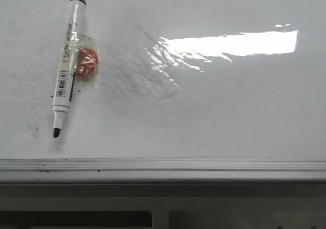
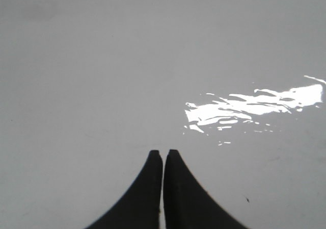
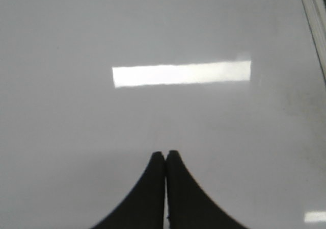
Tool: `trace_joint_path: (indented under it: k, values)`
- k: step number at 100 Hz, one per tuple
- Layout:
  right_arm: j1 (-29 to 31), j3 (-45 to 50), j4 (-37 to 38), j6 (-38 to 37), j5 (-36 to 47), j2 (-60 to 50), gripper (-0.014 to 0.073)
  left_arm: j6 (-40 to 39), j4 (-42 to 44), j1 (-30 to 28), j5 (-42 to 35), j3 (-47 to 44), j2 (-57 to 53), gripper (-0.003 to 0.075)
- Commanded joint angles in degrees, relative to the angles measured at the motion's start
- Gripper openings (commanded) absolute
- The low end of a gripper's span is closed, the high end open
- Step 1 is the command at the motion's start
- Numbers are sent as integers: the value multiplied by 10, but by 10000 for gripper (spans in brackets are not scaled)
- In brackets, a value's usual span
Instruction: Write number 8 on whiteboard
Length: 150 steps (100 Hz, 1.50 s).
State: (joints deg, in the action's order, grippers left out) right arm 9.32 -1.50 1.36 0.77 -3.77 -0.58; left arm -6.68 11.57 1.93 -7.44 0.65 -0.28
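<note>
The big shiny white whiteboard [image 1: 214, 117] lies flat and is bare over nearly all of its middle and right side, so a gripper has lots of room to pass there. The only things in the way lie at the far left: a white marker pen with a black cap and a bare black tip [image 1: 68, 66], and a small red lump wrapped in clear plastic [image 1: 86, 63] touching its side. Along the near side runs a grey metal edge rail [image 1: 163, 169]. Both wrist views show only bare board ahead.
</note>
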Motion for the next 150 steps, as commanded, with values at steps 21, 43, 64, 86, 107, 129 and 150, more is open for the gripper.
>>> trace_joint_path:
  k: [21,43,64,86,107,129,150]
  values:
    - [0,-117,-61,-2,-132,80,-62,-8,-44,0,100,93,57,-21]
    - [0,-166,-90,-2,-208,154,-63,-8,-107,1,101,124,118,-20]
    - [-1,-166,-117,-2,-189,155,-63,-8,-107,19,74,124,174,132]
    - [-1,-162,-117,-2,-189,153,-63,-8,-106,55,-27,124,245,433]
    - [-1,-161,-117,-2,-191,153,-63,-8,-102,199,-85,124,320,419]
    - [-1,-161,-117,-2,-192,153,-64,-8,-176,370,-98,130,400,367]
    - [-1,-161,-117,-2,-188,153,-63,-8,-181,448,-180,130,486,336]
